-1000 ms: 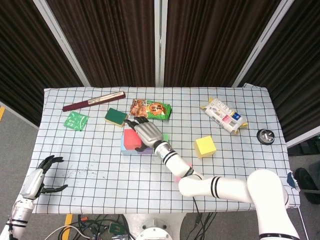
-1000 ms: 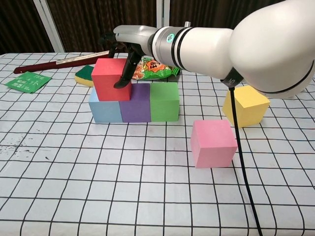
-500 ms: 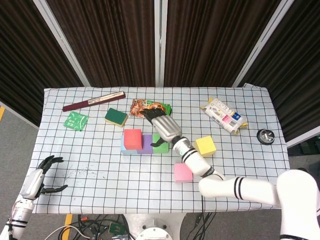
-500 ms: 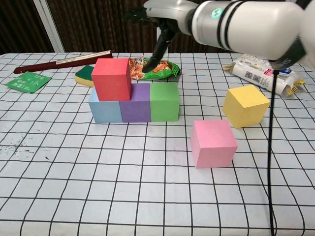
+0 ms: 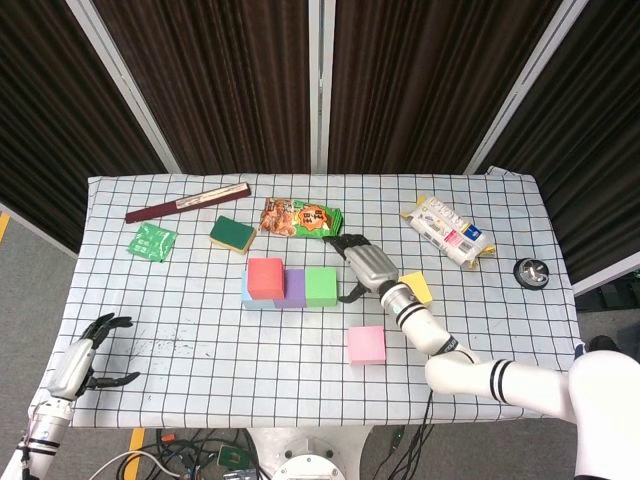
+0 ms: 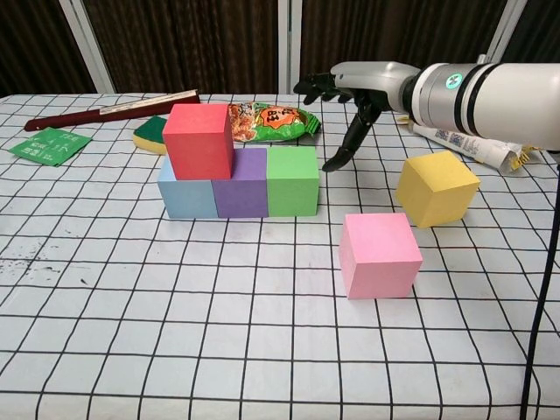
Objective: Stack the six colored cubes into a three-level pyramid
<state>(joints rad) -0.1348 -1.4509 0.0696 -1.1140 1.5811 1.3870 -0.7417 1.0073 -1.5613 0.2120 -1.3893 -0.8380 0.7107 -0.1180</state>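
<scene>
Since a second ago, the right hand (image 6: 350, 96) has left the red cube (image 6: 199, 140) and swung toward the right edge of the tabletop (image 5: 180, 350); it now hangs in the air between the green cube (image 6: 292, 179) and the yellow cube (image 6: 437, 186), fingers spread and pointing left, holding nothing. The blue cube (image 6: 185, 194), purple cube (image 6: 241, 185) and green cube stand touching in a row near the middle of the tabletop, and the red cube sits on top over the blue and purple ones. All are plain, matte blocks with no markings. The yellow cube rests tilted toward the right edge, and the pink cube (image 6: 379, 254) sits alone nearer the front edge. Toward the back edge lie a printed snack bag (image 5: 300, 217), a green-and-yellow sponge (image 5: 231, 233), a dark red folded fan (image 5: 187, 203) and a green sachet (image 5: 152, 241); a white packet (image 5: 447, 230) lies near the back right corner. Their writing is too small to read. The left hand (image 5: 85, 360) hangs over the front left corner, fingers loosely apart and empty.
</scene>
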